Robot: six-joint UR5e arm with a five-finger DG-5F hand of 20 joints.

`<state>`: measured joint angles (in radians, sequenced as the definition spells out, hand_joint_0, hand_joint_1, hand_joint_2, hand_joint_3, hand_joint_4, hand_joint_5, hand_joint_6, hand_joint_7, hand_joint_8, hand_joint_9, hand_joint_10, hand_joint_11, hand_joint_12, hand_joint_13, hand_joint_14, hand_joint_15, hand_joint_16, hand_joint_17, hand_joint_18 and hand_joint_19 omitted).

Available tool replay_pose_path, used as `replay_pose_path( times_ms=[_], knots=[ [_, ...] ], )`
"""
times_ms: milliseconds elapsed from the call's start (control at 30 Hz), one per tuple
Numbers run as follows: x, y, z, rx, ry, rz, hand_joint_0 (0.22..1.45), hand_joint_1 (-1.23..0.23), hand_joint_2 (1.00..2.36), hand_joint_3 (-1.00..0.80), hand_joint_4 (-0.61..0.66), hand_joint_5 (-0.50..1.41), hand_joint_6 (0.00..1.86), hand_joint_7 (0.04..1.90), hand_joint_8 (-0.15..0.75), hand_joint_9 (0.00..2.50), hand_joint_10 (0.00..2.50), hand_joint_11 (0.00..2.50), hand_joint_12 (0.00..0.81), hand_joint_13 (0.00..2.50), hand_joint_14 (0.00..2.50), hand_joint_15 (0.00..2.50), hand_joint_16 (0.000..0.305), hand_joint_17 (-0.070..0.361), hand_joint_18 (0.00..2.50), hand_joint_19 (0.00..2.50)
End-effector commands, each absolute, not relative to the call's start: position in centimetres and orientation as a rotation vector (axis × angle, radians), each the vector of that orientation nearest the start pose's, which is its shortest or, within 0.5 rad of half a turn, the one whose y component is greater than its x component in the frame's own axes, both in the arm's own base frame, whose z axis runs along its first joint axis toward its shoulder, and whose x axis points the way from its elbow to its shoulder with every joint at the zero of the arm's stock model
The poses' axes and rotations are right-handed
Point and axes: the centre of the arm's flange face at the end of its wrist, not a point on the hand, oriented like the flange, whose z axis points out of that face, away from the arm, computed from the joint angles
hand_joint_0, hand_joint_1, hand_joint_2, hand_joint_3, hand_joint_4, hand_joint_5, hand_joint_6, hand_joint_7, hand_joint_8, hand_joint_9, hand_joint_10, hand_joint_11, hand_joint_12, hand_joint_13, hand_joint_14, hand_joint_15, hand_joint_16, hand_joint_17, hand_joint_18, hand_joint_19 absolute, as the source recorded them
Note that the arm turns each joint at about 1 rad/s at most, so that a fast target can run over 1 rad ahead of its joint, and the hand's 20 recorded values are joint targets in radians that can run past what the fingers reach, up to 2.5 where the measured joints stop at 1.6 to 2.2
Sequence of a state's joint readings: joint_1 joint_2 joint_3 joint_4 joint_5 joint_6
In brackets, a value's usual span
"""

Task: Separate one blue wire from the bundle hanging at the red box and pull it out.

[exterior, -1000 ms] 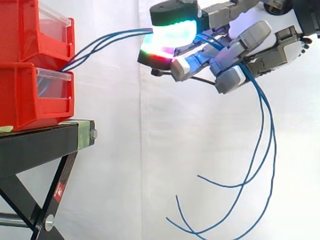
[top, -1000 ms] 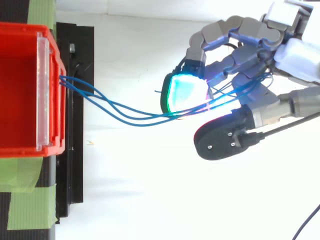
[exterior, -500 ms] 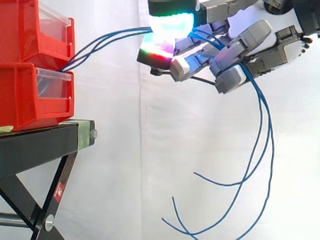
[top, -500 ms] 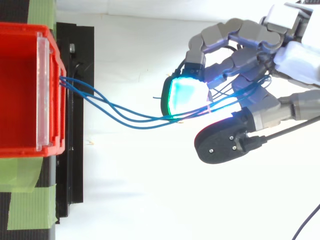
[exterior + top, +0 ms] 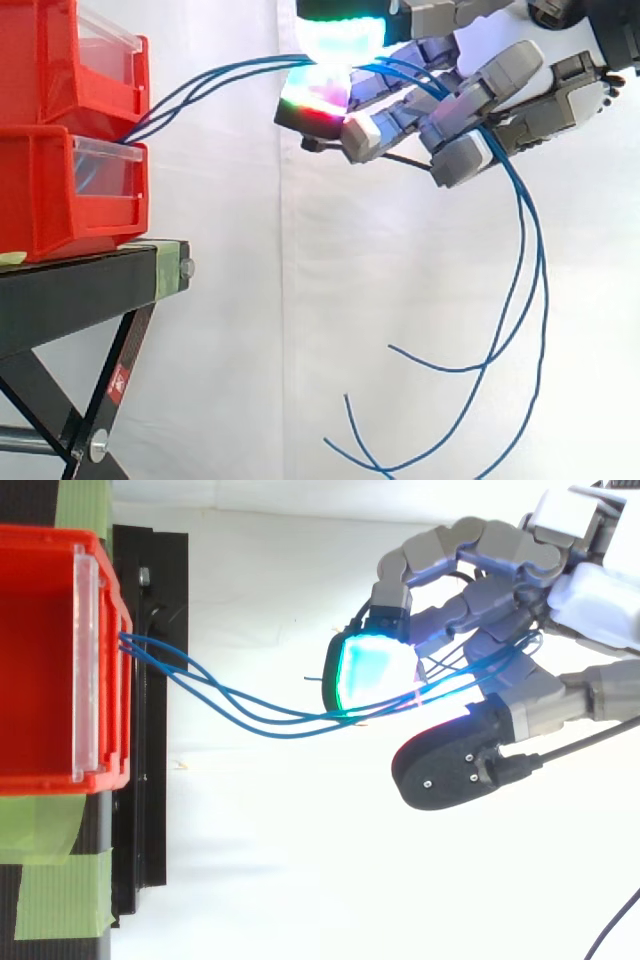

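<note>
1. Several blue wires (image 5: pixel 250 712) — not one — are caught between the curled, glowing fingertips (image 5: pixel 372 670) of the hand (image 5: pixel 500 600).
2. Past the fingers, the wires are draped over the hand, with loose ends (image 5: pixel 440 372) hanging free.
3. Leftward they are led into the red bin (image 5: pixel 40 660) on the black stand (image 5: pixel 90 285).
4. Separation is judged unfinished — all strands but one must be released before pulling.

Thin blue wires (image 5: pixel 270 723) run from the red box (image 5: pixel 60 200), then dangle, curling.
</note>
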<state>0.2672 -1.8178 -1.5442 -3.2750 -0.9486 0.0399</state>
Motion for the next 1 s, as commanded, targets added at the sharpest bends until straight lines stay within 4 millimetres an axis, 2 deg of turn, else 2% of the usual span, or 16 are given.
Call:
replay_pose_path(
  times_ms=[0,233,467,633,967],
  knots=[
    [55.99,-4.53,36.77,1.491,1.201,0.696,0.52,-0.84,1.00,-0.50,0.10,-0.26,0.84,1.10,0.259,0.80,0.01,1.50,0.303,1.20,2.50,0.37,0.051,0.114,1.15,1.25],
    [55.96,-4.54,36.71,1.492,1.202,0.695,0.52,-0.80,1.00,-0.50,0.11,-0.26,0.84,1.10,0.268,0.81,0.01,1.48,0.298,1.21,2.50,0.36,0.050,0.113,1.15,1.26],
    [56.00,-4.45,36.77,1.490,1.202,0.697,0.59,-0.70,1.00,-0.50,0.10,-0.25,0.85,1.11,0.254,0.86,0.01,1.49,0.285,1.21,2.50,0.38,0.045,0.102,1.14,1.27],
    [55.98,-4.53,36.72,1.491,1.201,0.696,0.65,-0.75,1.01,-0.38,0.09,-0.24,0.85,1.10,0.243,0.88,0.01,1.50,0.276,1.22,2.50,0.39,0.045,0.101,1.15,1.25],
    [56.02,-4.51,36.78,1.491,1.201,0.699,0.78,-0.84,1.02,-0.31,0.08,-0.25,0.86,1.09,0.228,0.84,0.01,1.50,0.280,1.20,2.50,0.41,0.042,0.095,1.11,1.28]
  ],
)
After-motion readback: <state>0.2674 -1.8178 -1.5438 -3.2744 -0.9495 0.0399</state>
